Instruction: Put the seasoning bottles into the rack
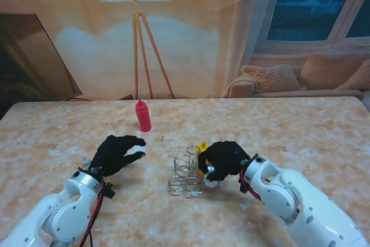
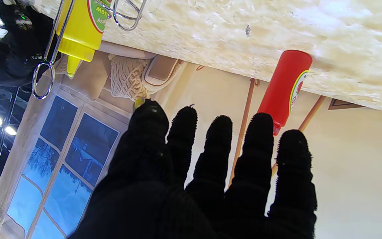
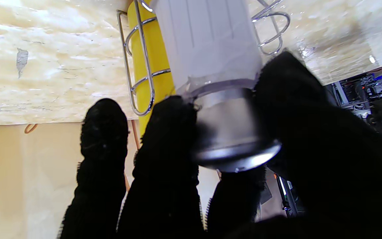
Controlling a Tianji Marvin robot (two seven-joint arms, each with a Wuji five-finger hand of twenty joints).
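White shaker [image 3: 211, 49], lower centre of frame, gripped at its metal cap by my right robot hand [image 1: 222, 159], over the rack [image 1: 186, 176] beside the yellow bottle [image 1: 202, 150]. Left robot hand [image 1: 117, 151] open, empty. Next: seat shaker, then fetch red bottle [image 1: 143, 115] on counter [image 1: 300, 131].

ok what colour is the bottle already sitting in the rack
Yellow bottle, clearest in the left wrist view, inside the wire rack.

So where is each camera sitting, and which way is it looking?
Stand camera: above the shoulders, looking down at the table; both arms and hands show.
Left wrist camera: looks along the open left hand towards the red bottle.
Right wrist camera: looks along the right hand gripping a white shaker.
Both wrist views share the yellow bottle in the wire rack.
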